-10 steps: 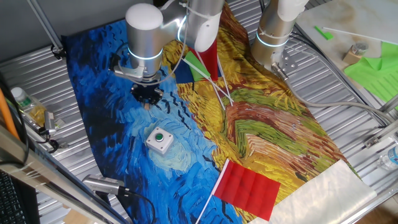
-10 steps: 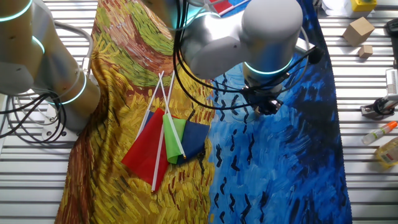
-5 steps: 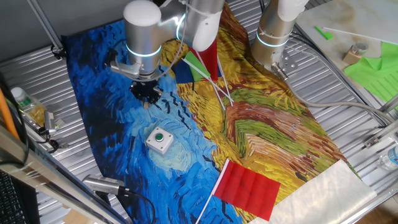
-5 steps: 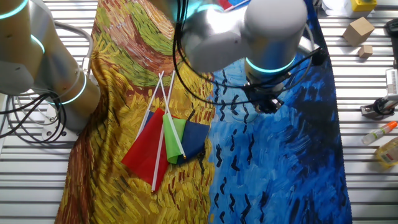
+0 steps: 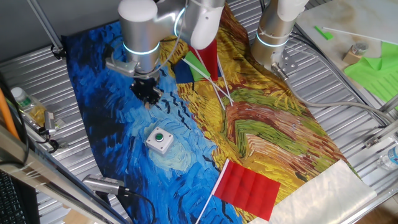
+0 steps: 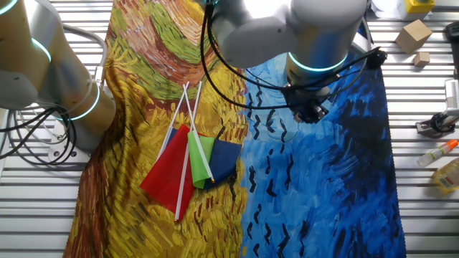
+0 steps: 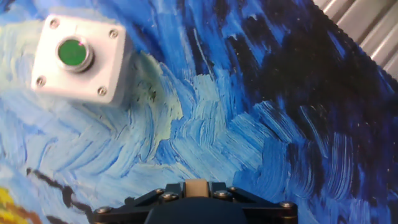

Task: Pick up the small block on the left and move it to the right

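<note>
The black two-finger gripper hangs above the blue part of the painted cloth that covers the slatted metal table, towards the table's left side as one fixed view shows it. In the hand view the tiny tan wooden cube sits pinched between the black fingers at the bottom edge of the picture, clear of the cloth, so the gripper is closed on it and the block is in the air (in one fixed view a speck of tan shows at the fingertips, too small to be sure of). The picking-up therefore looks done; the carry to the right and the setting-down appear to be left, since the gripper is over the blue, left-hand region. Near it on the cloth stands the white square box with a green round button, apart from the gripper. Further towards the yellow middle of the cloth lie small paper flags on white sticks, and a larger red flag lies near the table's front edge.
</note>
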Available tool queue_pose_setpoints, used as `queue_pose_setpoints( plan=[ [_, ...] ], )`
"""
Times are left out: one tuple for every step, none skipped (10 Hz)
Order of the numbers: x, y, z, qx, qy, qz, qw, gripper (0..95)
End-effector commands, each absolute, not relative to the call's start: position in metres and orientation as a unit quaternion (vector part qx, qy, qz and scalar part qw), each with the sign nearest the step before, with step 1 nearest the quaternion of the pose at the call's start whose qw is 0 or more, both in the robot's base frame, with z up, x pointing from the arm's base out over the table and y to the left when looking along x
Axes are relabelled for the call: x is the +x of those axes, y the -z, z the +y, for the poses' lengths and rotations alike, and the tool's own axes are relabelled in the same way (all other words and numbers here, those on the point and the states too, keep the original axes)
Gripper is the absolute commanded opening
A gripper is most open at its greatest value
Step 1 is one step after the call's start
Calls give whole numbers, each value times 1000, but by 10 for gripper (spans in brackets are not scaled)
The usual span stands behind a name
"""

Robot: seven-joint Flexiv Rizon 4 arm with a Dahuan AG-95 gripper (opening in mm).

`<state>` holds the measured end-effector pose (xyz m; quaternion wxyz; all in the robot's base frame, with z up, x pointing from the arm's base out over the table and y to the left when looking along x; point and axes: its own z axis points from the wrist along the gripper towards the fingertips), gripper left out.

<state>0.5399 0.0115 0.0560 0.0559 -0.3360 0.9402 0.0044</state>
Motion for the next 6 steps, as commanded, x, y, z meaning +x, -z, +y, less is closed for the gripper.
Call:
queue_pose_setpoints(
  plan=[
    [541,-65,43,-246,-11,969,32,0],
    [542,-66,59,-230,-14,973,33,0],
    [541,-70,72,-214,-15,976,33,0],
    [538,-75,82,-201,-16,979,33,0],
    [537,-82,85,-196,-19,980,33,0],
    [537,-84,84,-193,-25,980,34,0]
  ],
)
